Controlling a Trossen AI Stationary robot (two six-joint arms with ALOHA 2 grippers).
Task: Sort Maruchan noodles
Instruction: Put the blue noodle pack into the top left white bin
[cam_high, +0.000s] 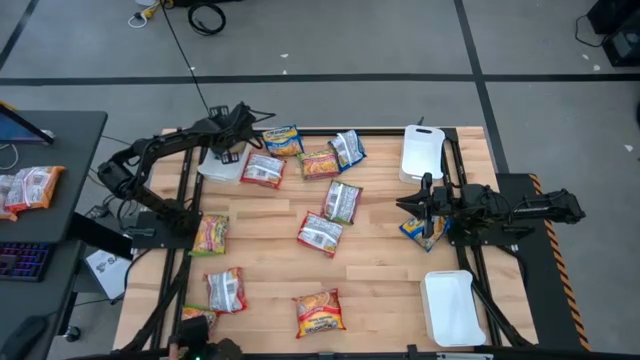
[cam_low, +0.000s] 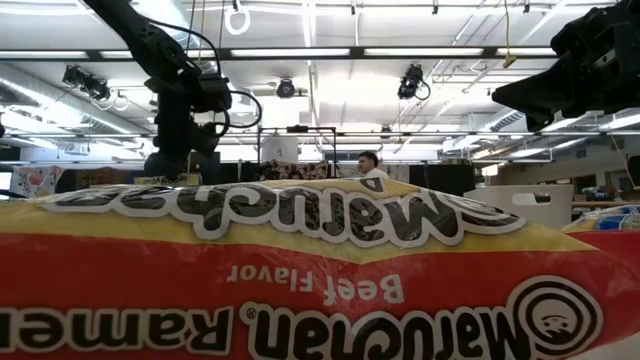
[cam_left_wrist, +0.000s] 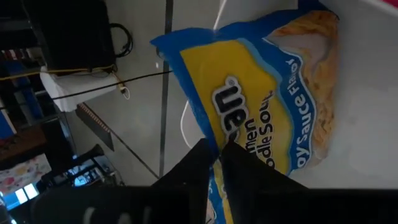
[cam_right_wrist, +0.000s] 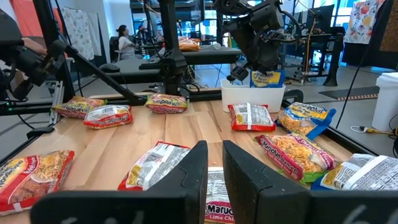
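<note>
Hanging upright (long axis vertical): blue-yellow packet (cam_right_wrist: 266, 78), left claw (cam_right_wrist: 249, 70).

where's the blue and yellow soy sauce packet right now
The soy sauce packet hangs in the left gripper over the white tray at the table's far left corner.

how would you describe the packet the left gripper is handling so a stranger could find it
Look at the far left corner of the table, where a white tray sits. The left gripper holds a blue-yellow packet over that tray. It is the only packet in the air.
</note>
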